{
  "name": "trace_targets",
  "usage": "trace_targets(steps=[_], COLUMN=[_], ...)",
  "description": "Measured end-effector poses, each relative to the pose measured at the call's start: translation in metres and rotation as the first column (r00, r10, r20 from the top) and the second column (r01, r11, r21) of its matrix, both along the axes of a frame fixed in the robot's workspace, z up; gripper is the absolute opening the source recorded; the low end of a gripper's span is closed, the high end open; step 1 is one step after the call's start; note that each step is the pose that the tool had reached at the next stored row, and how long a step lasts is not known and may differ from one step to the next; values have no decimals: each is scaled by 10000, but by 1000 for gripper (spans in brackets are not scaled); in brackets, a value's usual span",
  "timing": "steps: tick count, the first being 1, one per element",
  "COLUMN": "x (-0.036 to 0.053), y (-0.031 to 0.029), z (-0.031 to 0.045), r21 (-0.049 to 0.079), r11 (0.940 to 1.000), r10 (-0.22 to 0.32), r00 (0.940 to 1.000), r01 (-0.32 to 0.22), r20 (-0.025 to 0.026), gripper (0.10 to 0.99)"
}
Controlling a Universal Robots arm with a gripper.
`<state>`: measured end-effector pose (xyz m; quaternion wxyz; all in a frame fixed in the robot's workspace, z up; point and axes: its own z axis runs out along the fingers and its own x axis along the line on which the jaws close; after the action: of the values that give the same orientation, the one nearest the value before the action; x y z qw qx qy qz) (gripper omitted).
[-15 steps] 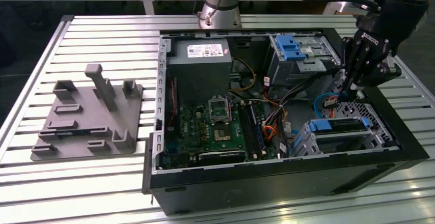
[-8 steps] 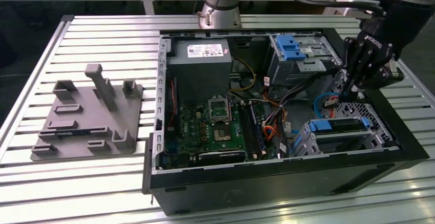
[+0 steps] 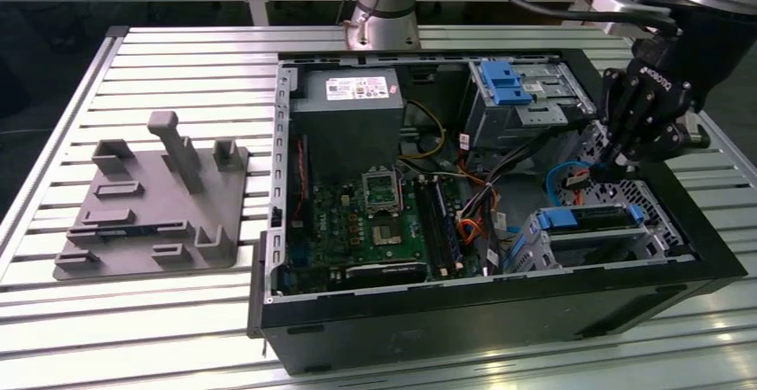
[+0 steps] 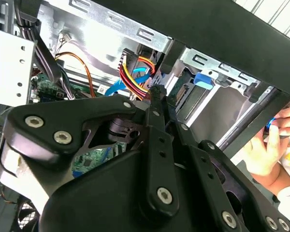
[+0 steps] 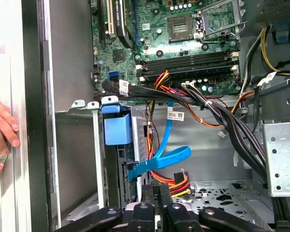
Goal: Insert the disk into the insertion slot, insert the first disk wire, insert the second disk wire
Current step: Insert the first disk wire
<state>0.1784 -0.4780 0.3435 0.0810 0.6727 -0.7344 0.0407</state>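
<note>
The disk (image 3: 591, 220) lies inside the insertion slot (image 3: 658, 230), the low silver cage at the near corner of the open computer case on the exterior view's right; its blue carrier tab (image 5: 117, 128) stands at the cage mouth. My gripper (image 3: 609, 161) hangs just behind that cage. In both wrist views its fingers are pressed together at the plug of a red, yellow and black disk wire (image 5: 178, 182), with my gripper (image 5: 156, 189) (image 4: 154, 92) right at the disk's rear edge. A flat blue disk wire (image 5: 159, 159) ends at the disk's back beside it.
A taller cage with a blue latch (image 3: 509, 84) stands behind. The motherboard (image 3: 378, 217) and black cable bundles (image 5: 222, 116) fill the case's middle. A person's hand (image 5: 2, 130) is beyond the case's outer wall. A grey fixture (image 3: 154, 204) lies on the slatted table.
</note>
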Motion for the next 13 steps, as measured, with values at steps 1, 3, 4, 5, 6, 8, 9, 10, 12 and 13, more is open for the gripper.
trace_targets(steps=[1, 3, 4, 5, 6, 8, 9, 10, 12, 13], x=[0, 1, 0, -1, -1, -1, -1, -1, -1, -1], y=[-2, -5, -10, -19, -28, -55, -72, -93, -138, -158], z=[0, 0, -1, -2, -1, -1, -1, 0, -1, -1], r21=[0, 3, 11, 63, 186, 469, 571, 626, 709, 759], r11=[9999, 9996, 9994, 9993, 9992, 9982, 9977, 9974, 9968, 9965], r10=[102, 293, 346, 359, 359, 355, 354, 353, 351, 350], r00=[9999, 9995, 9994, 9993, 9993, 9993, 9993, 9993, 9993, 9993], r01=[-102, -293, -346, -359, -361, -362, -362, -362, -361, -361], r20=[20, 65, 80, 97, 119, 148, 152, 154, 157, 159], gripper=[161, 161, 161, 161, 161, 161, 161, 161, 161, 161])
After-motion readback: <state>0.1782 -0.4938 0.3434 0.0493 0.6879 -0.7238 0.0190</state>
